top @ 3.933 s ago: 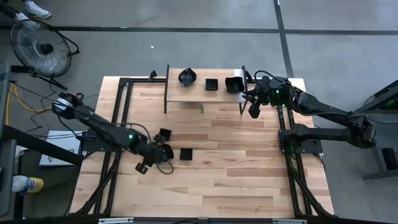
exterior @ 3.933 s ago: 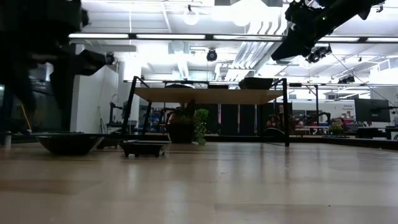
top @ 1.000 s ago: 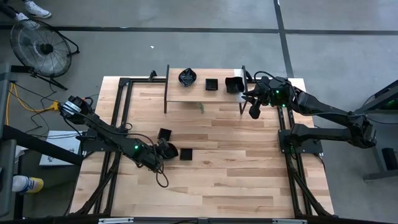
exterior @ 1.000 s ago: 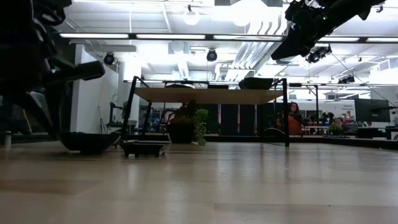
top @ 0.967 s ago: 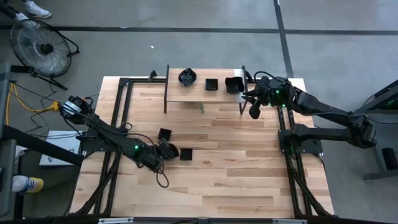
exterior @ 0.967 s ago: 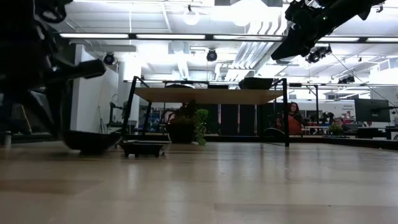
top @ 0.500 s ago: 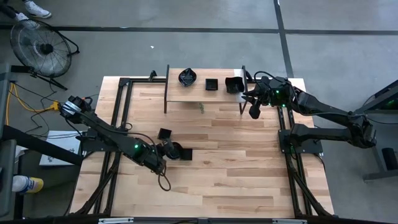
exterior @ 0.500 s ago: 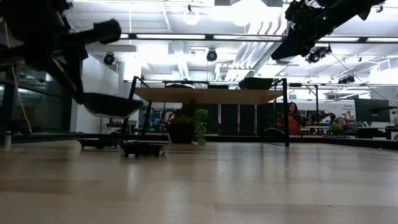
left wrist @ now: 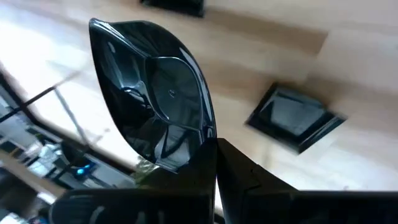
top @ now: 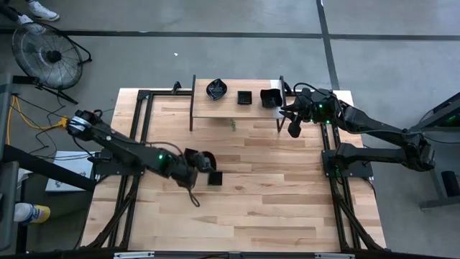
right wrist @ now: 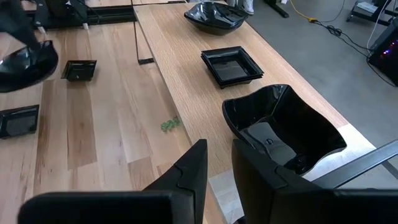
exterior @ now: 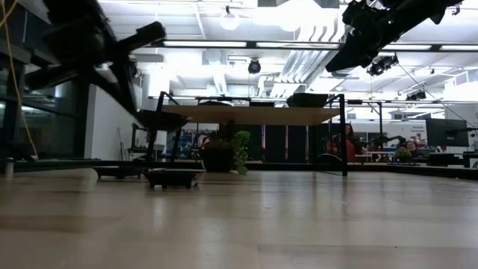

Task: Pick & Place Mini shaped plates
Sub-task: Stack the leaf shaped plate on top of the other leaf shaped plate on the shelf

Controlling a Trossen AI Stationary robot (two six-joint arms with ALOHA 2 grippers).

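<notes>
High view showed the left pincer [top: 200, 162] clamped shut on the rim of a rounded black plate [top: 205, 160], lifted clear of the worktop [top: 273, 194], with two square plates [top: 215, 178] just beside it. Farther right, three plates [top: 244, 96] sat on the raised shelf [top: 230, 111]. At the shelf's right end, the right pincer [top: 292, 122] hovered, slightly parted, holding nothing.

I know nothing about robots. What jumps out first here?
The left gripper holds a glossy black dish clear of the table, above two small square dishes lying on the wood. At the far end a raised shelf carries three more black dishes, the wavy-rimmed one nearest the right gripper, which hangs beside the shelf.
</notes>
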